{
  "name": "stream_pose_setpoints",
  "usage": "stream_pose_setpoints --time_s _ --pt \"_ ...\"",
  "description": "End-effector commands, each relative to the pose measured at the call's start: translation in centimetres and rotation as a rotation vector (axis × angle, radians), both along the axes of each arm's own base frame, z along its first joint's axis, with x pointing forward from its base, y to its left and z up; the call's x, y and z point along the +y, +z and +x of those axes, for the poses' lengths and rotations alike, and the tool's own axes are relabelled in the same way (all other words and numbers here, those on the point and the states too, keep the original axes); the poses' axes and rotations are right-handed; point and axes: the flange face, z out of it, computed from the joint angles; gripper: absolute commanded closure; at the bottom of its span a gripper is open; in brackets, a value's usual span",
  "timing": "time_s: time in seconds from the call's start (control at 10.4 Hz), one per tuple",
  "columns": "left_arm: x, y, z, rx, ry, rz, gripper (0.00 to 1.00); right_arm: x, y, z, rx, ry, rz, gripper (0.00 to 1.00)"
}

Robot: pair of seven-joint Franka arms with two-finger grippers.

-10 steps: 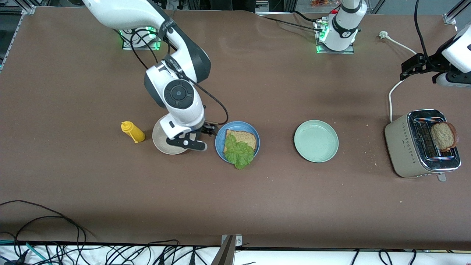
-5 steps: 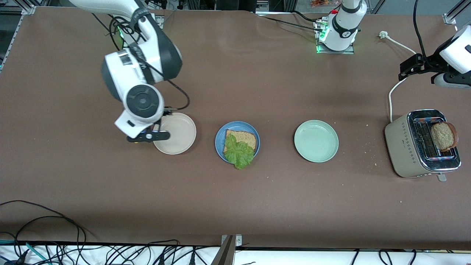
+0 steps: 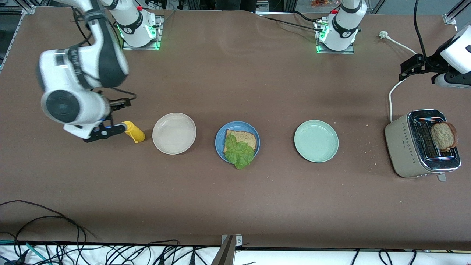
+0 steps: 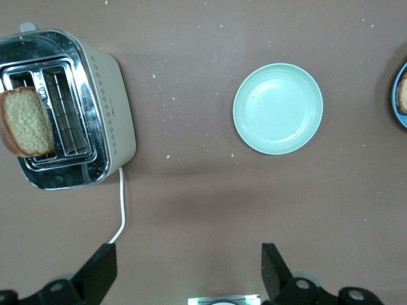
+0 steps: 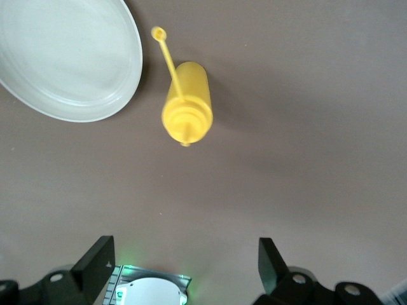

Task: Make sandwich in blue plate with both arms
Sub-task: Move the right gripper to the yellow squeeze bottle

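The blue plate [image 3: 218, 141] sits mid-table and holds one brown bread slice [image 3: 245, 137] with a ruffled lettuce leaf [image 3: 239, 152] lying on it and hanging over the rim. Another bread slice [image 3: 444, 136] [image 4: 25, 121] stands in the toaster [image 3: 408, 147] [image 4: 108, 108]. My right gripper [image 5: 184, 248] hangs open and empty above the table by the yellow bottle, on the right arm [image 3: 73, 106]. At the left arm's end my left gripper [image 4: 189, 257] waits open and empty, high above the table near the toaster's cord.
A beige-white plate [image 3: 174, 133] [image 5: 63, 57] lies beside the blue plate toward the right arm's end. A yellow squeeze bottle [image 3: 133, 131] [image 5: 186, 101] lies past it. A pale green plate [image 3: 315, 141] [image 4: 278, 108] sits toward the toaster. Crumbs are scattered near the toaster.
The right arm has swung away from the blue plate, across the beige-white plate, to above the yellow bottle. Its gripper stayed open and empty. The left arm has barely moved.
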Motion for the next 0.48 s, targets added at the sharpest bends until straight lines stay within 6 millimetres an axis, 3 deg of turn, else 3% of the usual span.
stream_pose_setpoints --time_s 0.0,0.19,0.38 --pt "0.4 0.5 0.2 -0.002 -0.003 0.033 0.0 -10.9 -1.7 -1.2 -0.021 0.149 0.366 0.0" --pt "0.4 0.5 0.2 -0.003 -0.003 0.034 0.0 -16.1 -5.1 -0.9 -0.051 0.253 0.565 0.0" --pt "0.7 0.4 0.1 0.001 0.002 0.035 0.0 -18.4 -9.3 -0.3 -0.134 0.402 0.781 0.0"
